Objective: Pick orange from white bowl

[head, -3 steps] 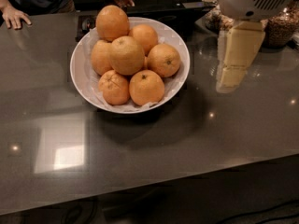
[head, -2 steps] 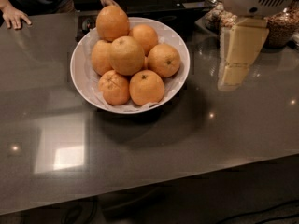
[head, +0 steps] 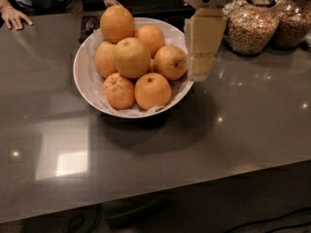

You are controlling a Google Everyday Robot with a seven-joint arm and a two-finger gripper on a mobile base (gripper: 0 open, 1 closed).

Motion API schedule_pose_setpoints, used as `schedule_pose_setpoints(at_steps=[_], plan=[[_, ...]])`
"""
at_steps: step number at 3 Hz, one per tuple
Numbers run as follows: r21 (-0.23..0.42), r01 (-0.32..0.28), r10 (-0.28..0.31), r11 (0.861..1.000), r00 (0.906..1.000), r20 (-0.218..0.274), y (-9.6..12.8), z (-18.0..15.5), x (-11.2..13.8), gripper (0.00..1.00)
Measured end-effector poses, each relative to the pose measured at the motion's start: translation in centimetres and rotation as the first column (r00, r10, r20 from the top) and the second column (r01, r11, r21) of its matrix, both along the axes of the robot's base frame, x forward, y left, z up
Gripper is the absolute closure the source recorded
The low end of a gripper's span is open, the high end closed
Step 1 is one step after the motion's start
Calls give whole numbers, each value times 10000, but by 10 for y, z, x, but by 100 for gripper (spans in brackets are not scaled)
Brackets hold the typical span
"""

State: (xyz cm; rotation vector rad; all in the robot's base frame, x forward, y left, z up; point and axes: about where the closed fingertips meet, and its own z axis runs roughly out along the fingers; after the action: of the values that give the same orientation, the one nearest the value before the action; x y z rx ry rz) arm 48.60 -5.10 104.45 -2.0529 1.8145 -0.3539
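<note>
The white bowl [head: 86,84] stands on the dark countertop, left of centre, lined with white paper and piled with several oranges. The orange [head: 131,57], the largest and palest with dimpled skin, sits in the middle of the pile. A deeper-orange one [head: 117,23] rests at the back, on top. Smaller oranges [head: 152,90] lie around them. My gripper [head: 200,72] hangs down from the upper right, cream coloured, at the bowl's right rim beside the rightmost orange [head: 170,62]. It holds nothing that I can see.
Glass jars of cereal or nuts [head: 250,29] stand at the back right. A person's hand [head: 14,17] rests on the counter at the back left, and another hand [head: 112,1] is behind the bowl. The counter's front edge [head: 194,178] runs below.
My gripper has moved left, from well clear of the bowl to its right rim. The person's hand behind the bowl has shifted. The oranges have not moved.
</note>
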Motion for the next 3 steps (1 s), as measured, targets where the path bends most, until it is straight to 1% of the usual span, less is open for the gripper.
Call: schedule_pose_setpoints(at_steps=[1,2,3], plan=[[-209,-277,275,9994,9996,-93,19,-5,20,0],[-461,-609,582,9971,9967,-571,40,-27,39,3],[-619,-959,910,9935,9928,-780,54,-38,43,3]])
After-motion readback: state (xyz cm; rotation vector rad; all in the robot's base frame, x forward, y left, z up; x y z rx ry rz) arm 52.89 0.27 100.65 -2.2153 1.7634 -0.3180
